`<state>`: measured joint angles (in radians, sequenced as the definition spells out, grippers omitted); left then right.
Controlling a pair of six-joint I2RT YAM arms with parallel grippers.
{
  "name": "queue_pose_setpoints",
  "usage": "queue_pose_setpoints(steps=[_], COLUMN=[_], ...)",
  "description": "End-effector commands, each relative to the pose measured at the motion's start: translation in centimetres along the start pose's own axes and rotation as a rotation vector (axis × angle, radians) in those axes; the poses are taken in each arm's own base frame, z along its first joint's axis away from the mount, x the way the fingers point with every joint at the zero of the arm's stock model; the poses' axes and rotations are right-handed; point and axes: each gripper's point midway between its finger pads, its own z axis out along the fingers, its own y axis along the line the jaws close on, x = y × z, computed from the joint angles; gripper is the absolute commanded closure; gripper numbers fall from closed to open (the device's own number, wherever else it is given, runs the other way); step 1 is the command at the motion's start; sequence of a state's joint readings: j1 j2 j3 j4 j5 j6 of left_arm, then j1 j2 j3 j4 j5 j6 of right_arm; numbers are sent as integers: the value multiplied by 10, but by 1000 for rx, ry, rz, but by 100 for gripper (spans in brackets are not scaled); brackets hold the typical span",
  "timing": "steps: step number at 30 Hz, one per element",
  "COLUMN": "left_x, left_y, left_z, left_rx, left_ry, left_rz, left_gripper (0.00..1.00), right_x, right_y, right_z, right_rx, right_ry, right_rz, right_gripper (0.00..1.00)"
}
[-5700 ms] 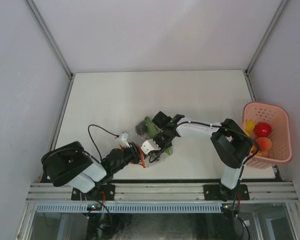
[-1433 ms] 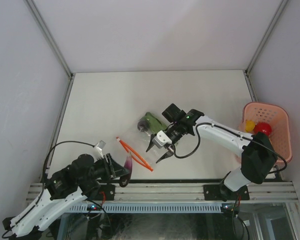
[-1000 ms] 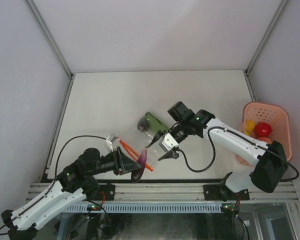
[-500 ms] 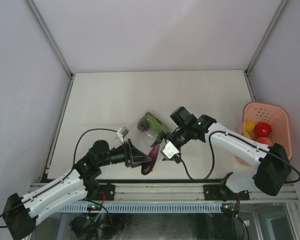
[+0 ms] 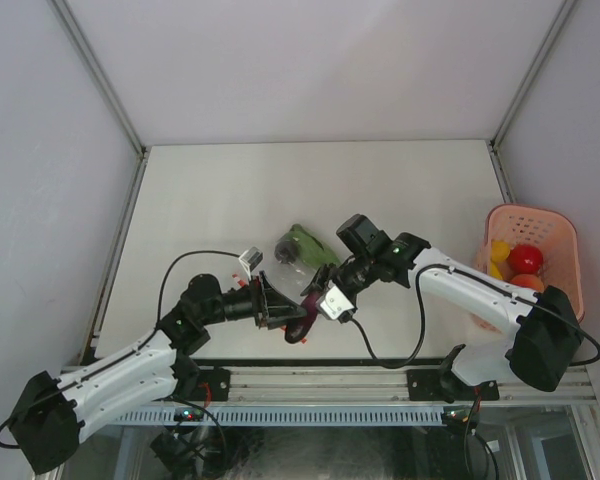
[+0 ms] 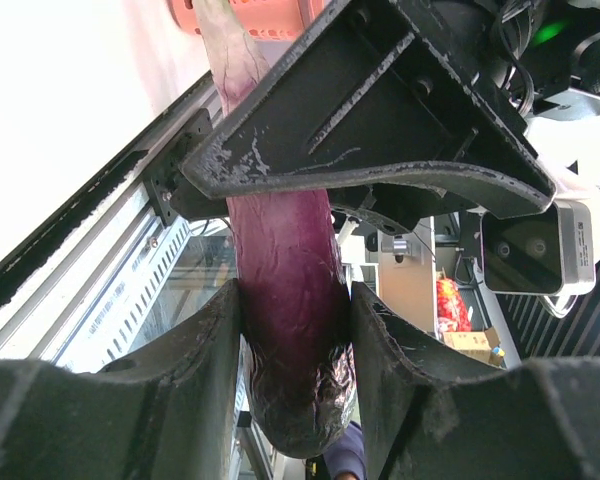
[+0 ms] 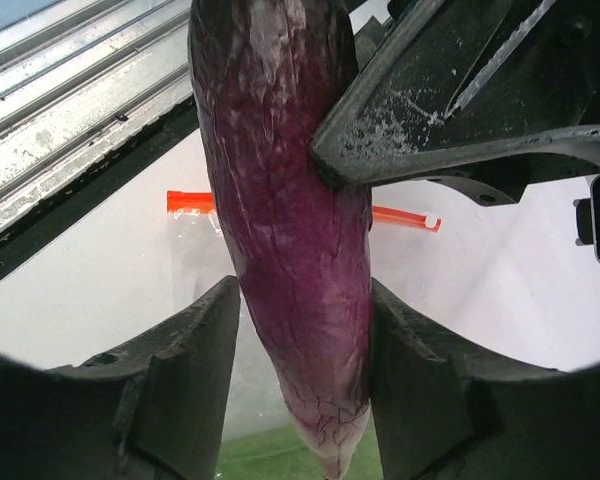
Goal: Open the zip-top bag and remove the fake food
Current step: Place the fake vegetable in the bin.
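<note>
Handing off the eggplant (image 5: 302, 316) in mid-air: clamped in the left gripper (image 6: 295, 300), pinched by the right gripper (image 7: 302, 300) too. Beyond, bag (image 5: 285, 255) lying flat, green piece (image 5: 307, 245) at its far end. Next, likely: loosen left, carry to basket (image 5: 535, 209).

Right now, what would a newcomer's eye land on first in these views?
First, the purple eggplant near the table's front edge, gripped by both the left hand and the right hand. Next, the pink basket at the right edge, with a red piece inside. Mid-table, a green piece lies by the clear bag with its red zip.
</note>
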<state>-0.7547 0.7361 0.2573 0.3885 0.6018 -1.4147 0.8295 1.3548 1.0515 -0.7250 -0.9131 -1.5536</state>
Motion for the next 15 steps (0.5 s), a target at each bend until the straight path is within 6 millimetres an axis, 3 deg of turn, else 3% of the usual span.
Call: queue_pose_setpoints(steps=[1, 11, 15], left_x=[-4, -10, -11], left_y=[-3, 5, 5], left_z=[-2, -3, -5], left_rx=[43, 34, 39], left_ry=[-5, -13, -17], left_rz=[22, 26, 32], left_gripper=[87, 85, 72], right_x=[-12, -13, -14], right_y=[-5, -7, -8], right_z=[-2, 0, 0], right_rx=[18, 26, 26], right_ry=[-17, -25, -32], right_rz=[-25, 2, 15], right_gripper=[53, 84, 95])
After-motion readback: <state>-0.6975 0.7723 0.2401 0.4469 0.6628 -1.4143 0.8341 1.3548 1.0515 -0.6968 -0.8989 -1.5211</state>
